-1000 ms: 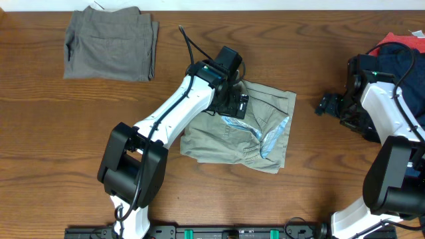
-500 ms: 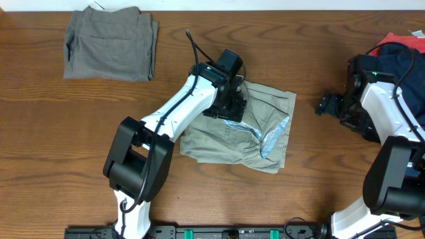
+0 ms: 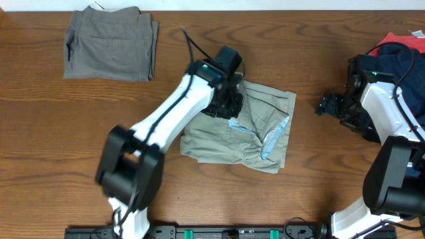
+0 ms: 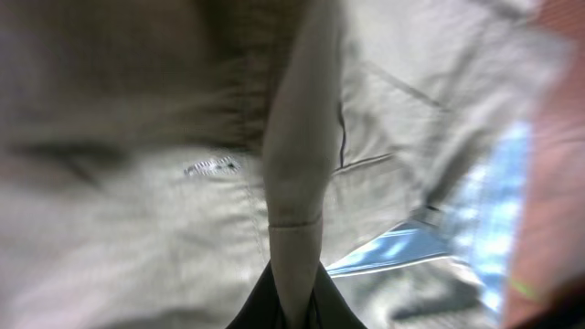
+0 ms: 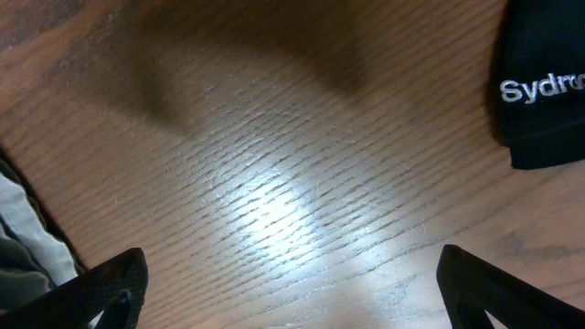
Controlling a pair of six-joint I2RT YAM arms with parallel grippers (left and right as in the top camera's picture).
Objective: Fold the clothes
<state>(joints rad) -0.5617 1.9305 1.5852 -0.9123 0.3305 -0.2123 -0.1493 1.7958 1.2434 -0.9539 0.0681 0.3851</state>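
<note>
While the left claw moves above the upper left part of the khaki trousers, its fingers are pressed together on a raised ridge of that cloth, which the wrist view shows running up from between the dark fingertips. Beside the pinched fold, a strip of pale blue lining shows along the right side of the garment. These trousers lie rumpled and partly folded near the middle of the wooden desk, with the left arm's white link reaching over their left edge. Well apart on the right, the right claw hangs with its fingers spread wide over bare wood, holding nothing. A black garment with white stitched lettering lies near it, in the upper right corner of its wrist view. Behind that arm, a heap of navy and red garments rests at the right edge of the desk. Far off in the upper left corner, the grey-olive trousers lie folded flat in a neat rectangle.
</note>
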